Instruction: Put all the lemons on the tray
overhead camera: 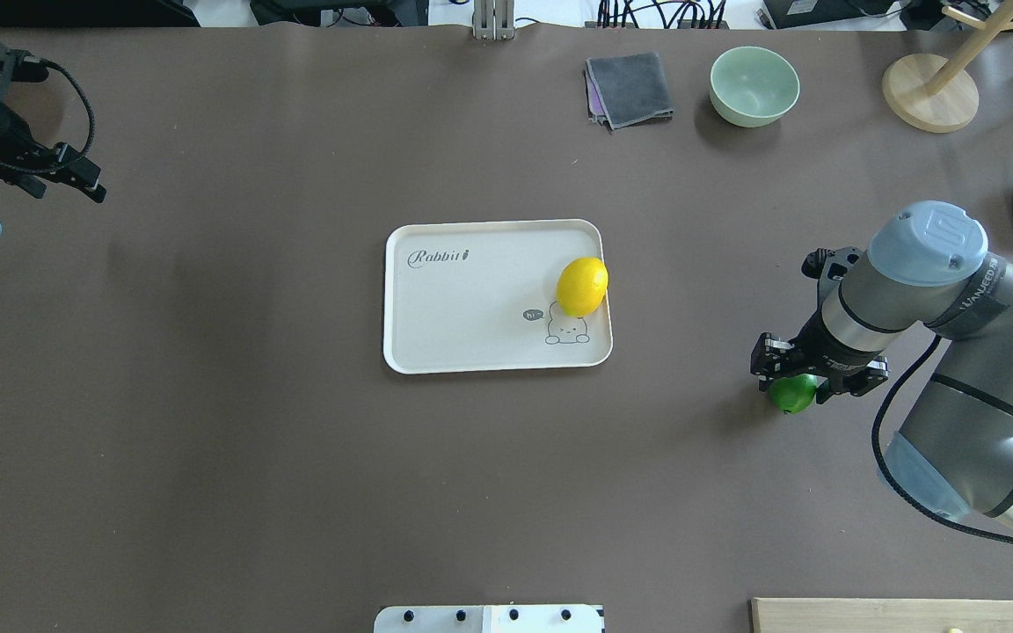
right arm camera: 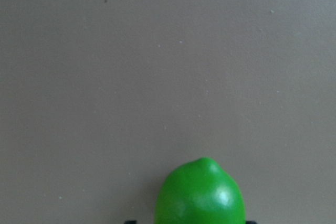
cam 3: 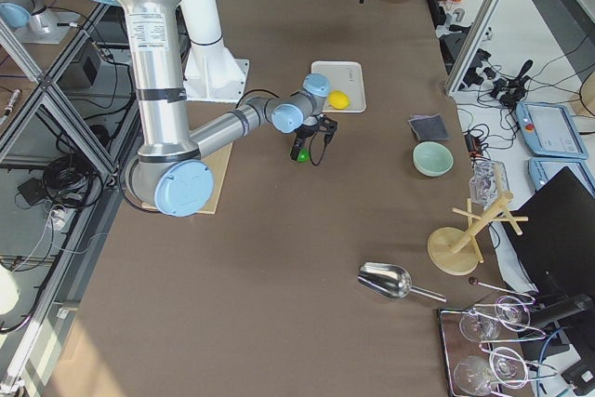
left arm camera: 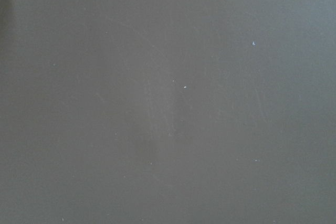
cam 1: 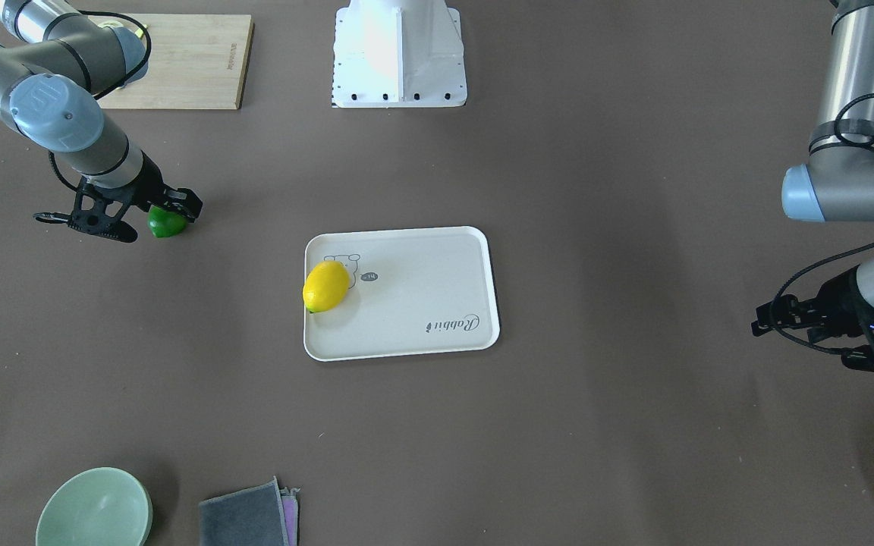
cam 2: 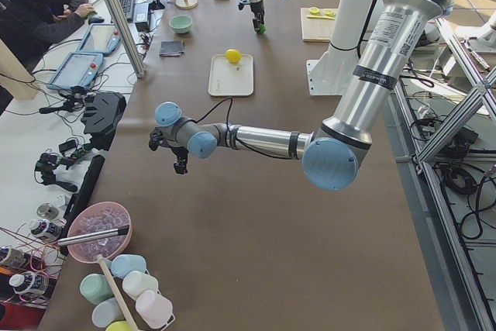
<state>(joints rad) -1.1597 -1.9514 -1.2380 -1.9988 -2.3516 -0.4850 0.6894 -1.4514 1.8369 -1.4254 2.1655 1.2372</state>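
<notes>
Green lemon sits between the right gripper's jaws, pinched or merely straddled I cannot tell, bound for the tray holding 1 yellow lemon.

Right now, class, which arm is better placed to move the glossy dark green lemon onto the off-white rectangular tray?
Right. The right pincer straddles the dark green lemon, close to the off-white tray; the left pincer hangs far off beyond the tray's opposite side.
</notes>
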